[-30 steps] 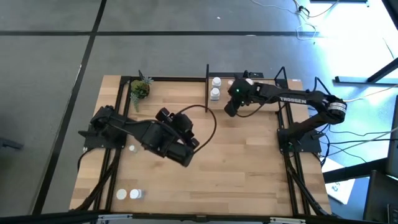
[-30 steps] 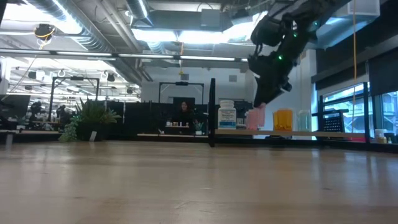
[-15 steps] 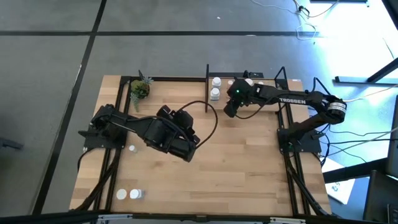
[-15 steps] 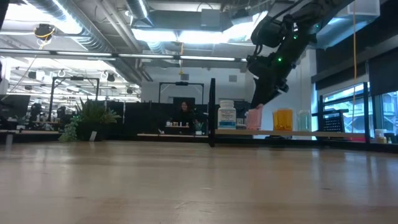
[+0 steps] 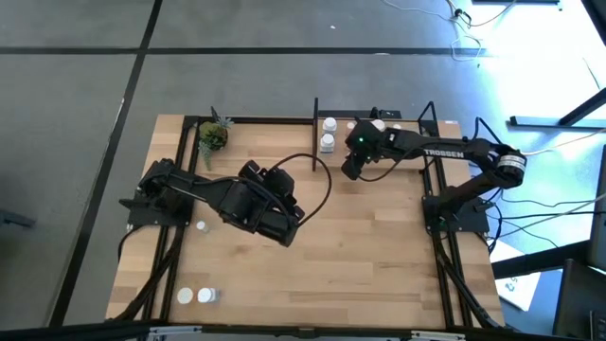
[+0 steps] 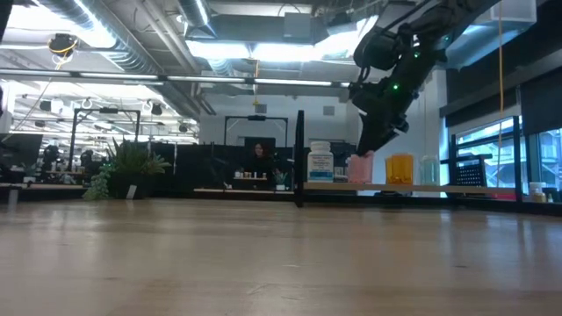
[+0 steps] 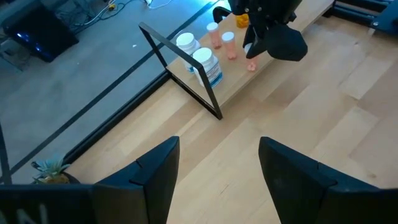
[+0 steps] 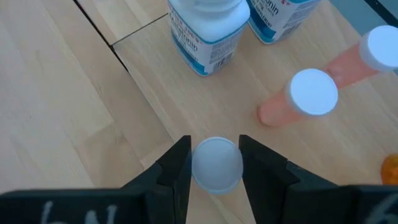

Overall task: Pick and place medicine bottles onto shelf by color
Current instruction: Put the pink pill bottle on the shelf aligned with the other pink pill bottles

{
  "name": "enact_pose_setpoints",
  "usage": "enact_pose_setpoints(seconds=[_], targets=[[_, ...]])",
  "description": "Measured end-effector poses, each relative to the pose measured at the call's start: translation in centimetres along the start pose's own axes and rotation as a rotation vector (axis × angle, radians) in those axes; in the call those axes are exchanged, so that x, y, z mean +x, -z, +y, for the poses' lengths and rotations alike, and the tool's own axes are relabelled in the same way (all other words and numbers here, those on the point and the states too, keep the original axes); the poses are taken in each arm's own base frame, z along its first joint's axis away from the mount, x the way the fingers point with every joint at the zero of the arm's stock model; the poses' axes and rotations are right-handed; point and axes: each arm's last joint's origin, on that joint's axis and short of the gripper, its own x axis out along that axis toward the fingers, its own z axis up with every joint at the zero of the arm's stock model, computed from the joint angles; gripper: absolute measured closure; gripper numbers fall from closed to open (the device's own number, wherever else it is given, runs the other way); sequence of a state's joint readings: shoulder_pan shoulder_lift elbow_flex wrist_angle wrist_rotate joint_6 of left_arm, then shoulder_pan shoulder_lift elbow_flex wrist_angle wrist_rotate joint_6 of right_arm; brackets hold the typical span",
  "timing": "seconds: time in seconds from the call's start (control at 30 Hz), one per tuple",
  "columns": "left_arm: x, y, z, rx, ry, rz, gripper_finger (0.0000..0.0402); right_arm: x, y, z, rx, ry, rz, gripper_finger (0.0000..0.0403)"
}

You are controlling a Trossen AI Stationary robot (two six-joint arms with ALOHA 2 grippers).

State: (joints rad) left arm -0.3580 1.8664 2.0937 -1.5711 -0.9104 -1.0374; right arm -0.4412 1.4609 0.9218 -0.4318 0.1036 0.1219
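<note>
Where visible, two white bottles (image 8: 208,28), two pink bottles (image 8: 305,99).

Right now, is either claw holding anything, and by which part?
The right claw grips a pink bottle by its white cap, over the shelf. The left claw is open and empty.

in the right wrist view the right gripper (image 8: 215,163) covers the body of the bottle (image 8: 216,163) between its fingers, so only the white cap shows. the two white bottles (image 8: 208,28) are cut off by the upper edge, an orange bottle (image 8: 390,167) by the right edge. in the high view the bottles on the shelf (image 5: 402,156) lie partly under the right arm, upper middle. in the low view the left gripper is out of frame. the person (image 6: 261,164) at centre is too small to make out.
</note>
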Motion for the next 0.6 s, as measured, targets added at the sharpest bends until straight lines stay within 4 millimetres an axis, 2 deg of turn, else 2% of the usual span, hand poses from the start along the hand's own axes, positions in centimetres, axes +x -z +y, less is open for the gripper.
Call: enact_pose_setpoints(seconds=[0.43, 0.6], targets=[[0.01, 0.01, -0.02, 0.0, 0.002, 0.003, 0.0188, 0.24, -0.01, 0.03, 0.0, 0.0, 0.004, 0.028], [0.0, 0.02, -0.03, 0.001, 0.002, 0.003, 0.0188, 0.26, 0.0, 0.03, 0.003, 0.001, 0.005, 0.0259]])
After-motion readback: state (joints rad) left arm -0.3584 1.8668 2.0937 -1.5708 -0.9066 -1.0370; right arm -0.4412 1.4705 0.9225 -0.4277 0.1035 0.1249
